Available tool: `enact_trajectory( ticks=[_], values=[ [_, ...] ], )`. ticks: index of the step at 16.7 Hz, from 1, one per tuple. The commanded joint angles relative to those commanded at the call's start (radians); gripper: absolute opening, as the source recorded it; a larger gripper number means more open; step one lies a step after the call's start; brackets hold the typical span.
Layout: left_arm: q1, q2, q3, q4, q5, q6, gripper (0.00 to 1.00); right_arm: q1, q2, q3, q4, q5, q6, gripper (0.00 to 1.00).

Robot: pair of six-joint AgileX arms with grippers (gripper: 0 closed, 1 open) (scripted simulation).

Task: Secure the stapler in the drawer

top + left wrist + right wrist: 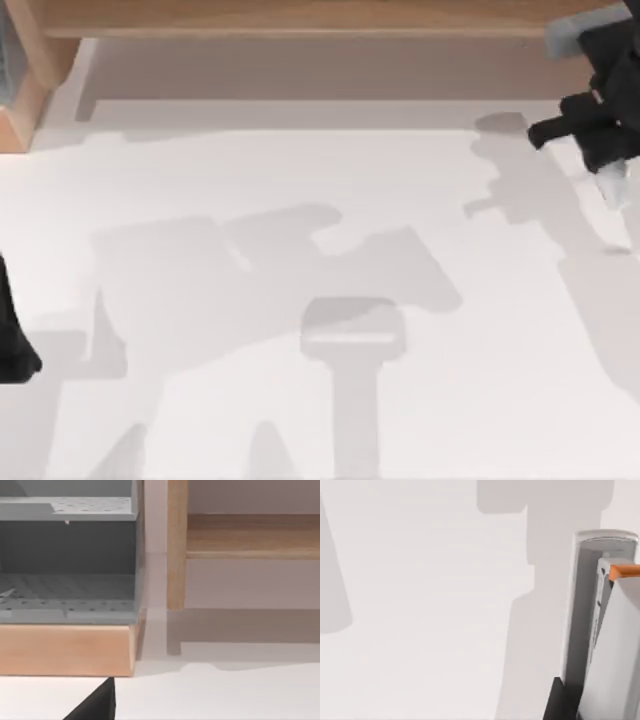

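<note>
While the left arm (15, 335) sits parked at nine o'clock on the white table (300, 400), the right gripper (600, 130) hangs at two o'clock, near the wood furniture (300, 18). It holds the grey stapler (600, 630) with the orange tip, its jaws closed on it. The drawer floor (300, 70) lies at twelve o'clock.

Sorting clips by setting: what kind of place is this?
Probably a rendered office-style desk: a white tabletop, light wood furniture along its far edge, and a grey perforated organiser on a wood base. The right gripper carries a stapler.
</note>
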Motion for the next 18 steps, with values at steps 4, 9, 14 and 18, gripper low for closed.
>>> enact_trajectory(
  ticks=[4,9,14,18],
  values=[
    [0.000,0.000,0.000,0.000,0.000,0.000,1.00,-0.276,0.122,0.281,-0.080,-0.003,-0.117,0.00],
    [0.000,0.000,0.000,0.000,0.000,0.000,1.00,-0.515,0.358,0.597,-0.154,-0.030,-0.242,0.00],
    [0.000,0.000,0.000,0.000,0.000,0.000,1.00,-0.609,0.623,0.799,-0.239,-0.057,-0.309,0.00],
    [0.000,0.000,0.000,0.000,0.000,0.000,1.00,-0.620,0.740,0.854,-0.304,-0.061,-0.315,0.00]
  ],
)
